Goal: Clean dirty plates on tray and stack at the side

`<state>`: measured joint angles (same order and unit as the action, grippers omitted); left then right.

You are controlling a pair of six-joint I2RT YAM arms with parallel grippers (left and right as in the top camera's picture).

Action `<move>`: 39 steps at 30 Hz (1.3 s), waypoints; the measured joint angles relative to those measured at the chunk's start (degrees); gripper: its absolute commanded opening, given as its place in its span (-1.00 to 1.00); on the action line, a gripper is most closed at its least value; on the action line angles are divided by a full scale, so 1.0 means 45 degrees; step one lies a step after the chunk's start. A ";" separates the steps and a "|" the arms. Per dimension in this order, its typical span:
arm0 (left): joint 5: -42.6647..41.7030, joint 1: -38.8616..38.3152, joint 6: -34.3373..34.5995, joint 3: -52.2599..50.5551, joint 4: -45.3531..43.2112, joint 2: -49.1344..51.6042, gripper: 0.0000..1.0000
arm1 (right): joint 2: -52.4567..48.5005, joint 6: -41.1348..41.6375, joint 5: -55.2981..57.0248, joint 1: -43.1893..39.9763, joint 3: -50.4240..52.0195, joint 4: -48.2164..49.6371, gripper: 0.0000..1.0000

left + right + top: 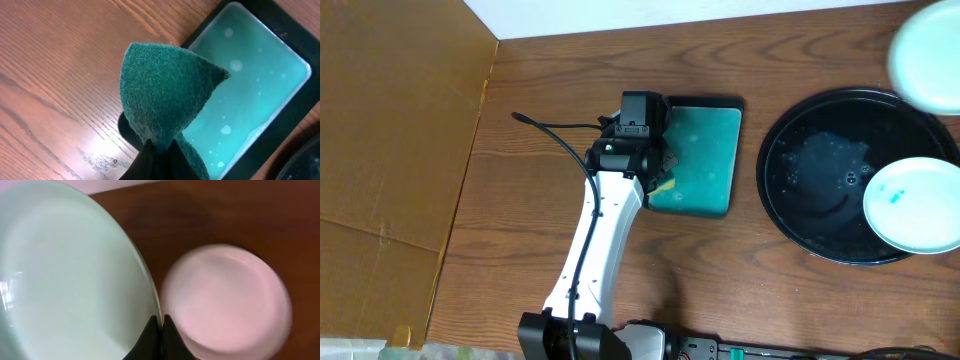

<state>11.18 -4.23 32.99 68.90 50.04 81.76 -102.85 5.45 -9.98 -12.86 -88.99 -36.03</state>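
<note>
You're looking at a brown wood-grain worktop; the grain runs roughly left to right in the overhead view; a tan cardboard sheet covers the left side, creased, with its edge slanting along the wood; a plain white wall borders the far edge; the light is soft and even, leaving a faint sheen on the wood in the left wrist view.

The table is made of brown wood with dark grain lines and a soft shine. The black tray is seen to be glossy, and the plate lying in it is smooth and shiny. Left of the black tray, a rough, fuzzy green pad and a smooth teal tray are seen; farther left, matt brown cardboard.
</note>
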 measured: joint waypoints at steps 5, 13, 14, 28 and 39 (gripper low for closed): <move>-0.0078 0.0000 0.0000 0.0000 -0.0010 -0.0005 -0.86 | -0.1472 0.2059 -0.0549 -0.2540 0.0000 -0.0160 -0.97; -0.0092 0.0000 0.0005 0.0000 -0.0044 0.0000 -0.86 | -0.3225 0.3070 -0.1005 -0.3259 0.0005 0.0199 -0.19; -0.0097 0.0000 0.0005 0.0000 -0.0063 0.0000 -0.86 | -0.3322 0.3045 -0.1073 -0.3254 0.0005 0.0233 0.21; -0.0117 0.0000 0.0005 0.0000 -0.0083 0.0000 -0.86 | -0.1530 0.3808 -0.0724 -0.3113 0.0029 -0.1559 0.98; -0.0117 0.0000 0.0000 -0.0015 -0.0087 0.0000 -0.86 | 0.3337 0.4075 0.0185 -0.0947 -0.0097 -0.7271 0.98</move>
<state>10.66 -4.23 32.99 68.84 49.65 81.76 -87.83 23.79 -9.15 -17.12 -89.43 -68.75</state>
